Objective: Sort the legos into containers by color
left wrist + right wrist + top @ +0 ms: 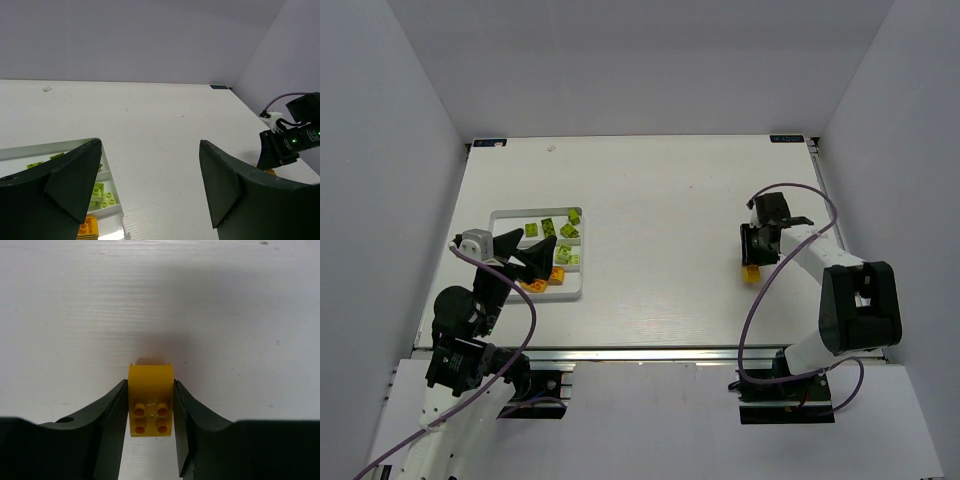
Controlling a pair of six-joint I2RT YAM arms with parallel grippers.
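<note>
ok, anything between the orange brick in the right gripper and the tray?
Nothing shows on the table between the orange brick, clamped in the right gripper, and the tray. But the left gripper hangs open over the tray's near part, where other orange bricks lie; it may block the drop.

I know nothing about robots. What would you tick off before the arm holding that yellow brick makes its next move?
1. Grip: the right gripper has both fingers against the sides of the orange-yellow brick. Ok.
2. Brick lifted off the table: cannot tell.
3. Route to the tray: the top view shows only bare table in between. Ok.
4. Drop spot known: orange bricks lie in the tray's near part and green bricks in its far part. Ok.
5. Tray free of the other arm: the left gripper hangs open over the tray, high above the orange bricks. Not ok.
</note>
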